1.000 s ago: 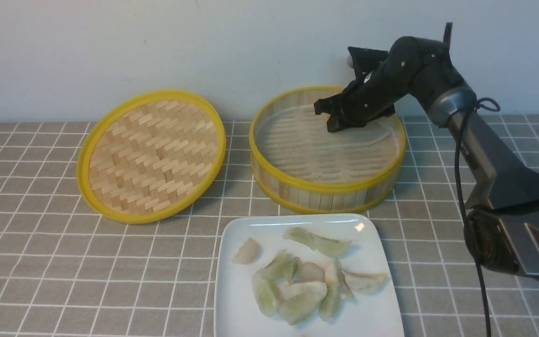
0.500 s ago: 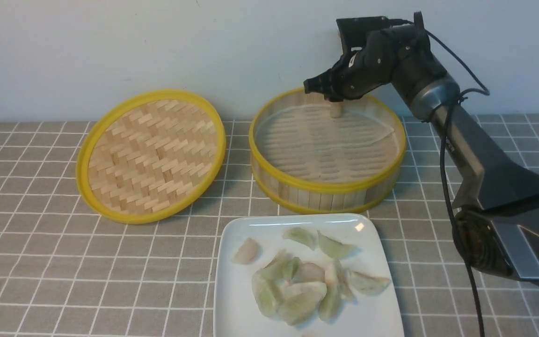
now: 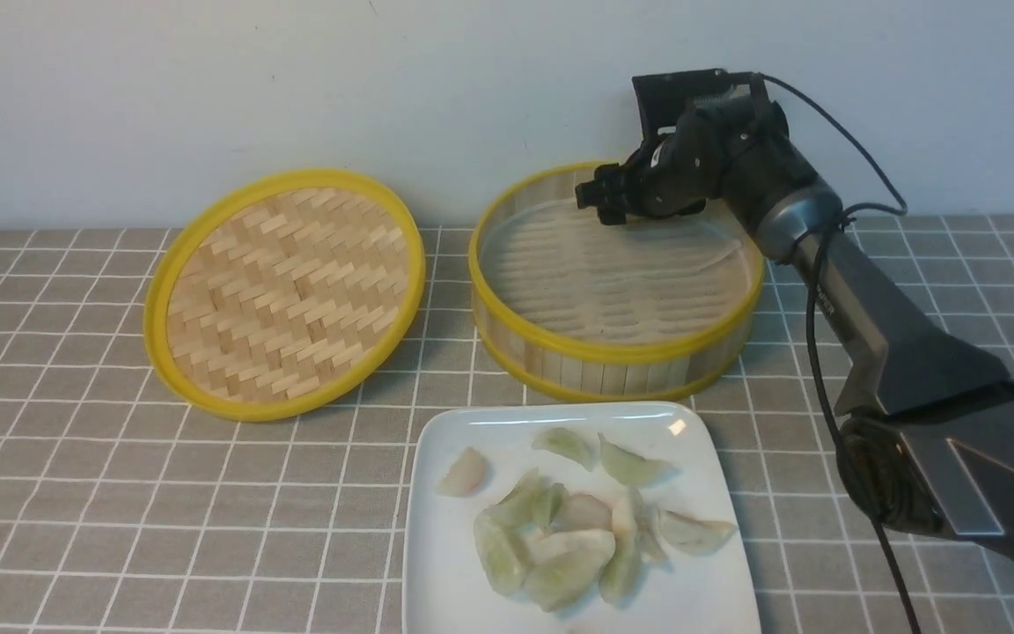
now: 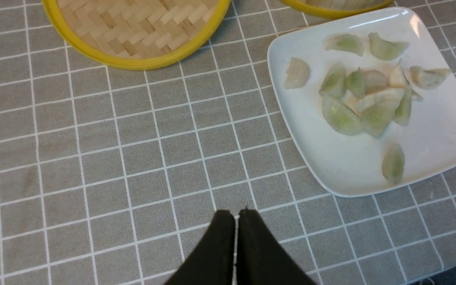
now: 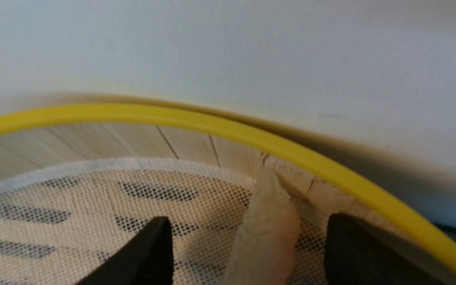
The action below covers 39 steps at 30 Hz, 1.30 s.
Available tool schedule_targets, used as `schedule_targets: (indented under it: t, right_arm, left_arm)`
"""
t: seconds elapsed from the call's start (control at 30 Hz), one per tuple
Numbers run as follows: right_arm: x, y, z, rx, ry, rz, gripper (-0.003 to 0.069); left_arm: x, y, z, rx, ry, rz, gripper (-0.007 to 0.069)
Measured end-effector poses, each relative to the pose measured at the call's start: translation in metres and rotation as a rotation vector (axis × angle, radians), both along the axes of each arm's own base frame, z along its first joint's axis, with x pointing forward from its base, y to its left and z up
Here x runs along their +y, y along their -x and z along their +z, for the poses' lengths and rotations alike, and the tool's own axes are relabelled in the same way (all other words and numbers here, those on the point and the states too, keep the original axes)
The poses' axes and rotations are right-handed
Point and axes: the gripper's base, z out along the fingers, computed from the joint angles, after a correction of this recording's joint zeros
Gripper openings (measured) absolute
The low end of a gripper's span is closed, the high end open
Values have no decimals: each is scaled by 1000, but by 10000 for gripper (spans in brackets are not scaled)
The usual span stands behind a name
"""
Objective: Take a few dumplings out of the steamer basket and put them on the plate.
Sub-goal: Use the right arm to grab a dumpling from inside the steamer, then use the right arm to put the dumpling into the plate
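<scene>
The steamer basket (image 3: 613, 357) stands on the grey checked tablecloth (image 3: 76, 493) close to the wall, and everything else sits around it. The right gripper (image 3: 597, 199) reaches in over the basket's far rim and hangs low above the translucent liner (image 3: 560, 264). In the right wrist view its two black fingers (image 5: 149, 253) stand wide apart. One pale dumpling (image 5: 263, 233) stands on end between them, leaning towards the slatted inner wall of the basket. Mesh shows on either side of it, so the fingers look clear of it and grip nothing. The rest of the basket floor that I can see is bare liner. To the left of the basket the flat woven lid (image 3: 287, 291) lies tilted with its inner side up, its edge near the basket but apart from it. Just in front of the basket, on the robot's side, is the white plate (image 3: 692, 599). It carries a loose heap of green and pinkish dumplings (image 3: 560, 537), with one pinkish piece (image 3: 465, 471) a little off to the left and one green piece (image 4: 393, 163) alone near the plate's edge farthest from the basket. The left gripper (image 4: 236, 215) hovers over bare cloth, farther from the basket than the plate. Its fingertips are pressed together with nothing between them.
</scene>
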Motion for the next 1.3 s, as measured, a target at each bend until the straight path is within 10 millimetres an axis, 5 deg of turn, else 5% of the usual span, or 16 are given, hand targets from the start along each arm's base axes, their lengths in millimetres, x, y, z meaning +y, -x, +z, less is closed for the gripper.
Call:
schedule_targets:
  t: [0.2,0.33,0.43,0.67,0.73,0.8,0.9,1.0,1.17,1.3]
  right_arm:
    - [1,-3,-6,-24,-11,-13,390]
    - [-4,-4,-8,-19,-3,-34,156]
    - [-7,-1,0,9,12,-41,168]
    - [-14,23,65,119,74,-6,169]
    - [-12,33,108,61,14,27,169]
    - [-10,40,130,33,-31,55,169]
    - [-3,64,184,-17,-121,140,169]
    - [5,90,213,9,-114,189,169]
    - [16,145,233,81,27,232,169]
    - [6,217,235,185,122,275,169]
  left_arm:
    - [-1,0,0,4,15,-7,-5]
    - [-2,1,0,6,22,-10,-5]
    - [-2,1,0,6,22,-10,-5]
    - [-2,1,0,6,20,-9,-5]
    - [-2,1,0,7,22,-11,-5]
    - [-2,1,0,7,21,-10,-5]
    - [-2,1,0,0,5,-28,-5]
    - [-2,1,0,-4,-7,-41,-5]
    - [-2,1,0,-11,-23,-59,-5]
    - [-3,1,0,-15,-27,-77,-5]
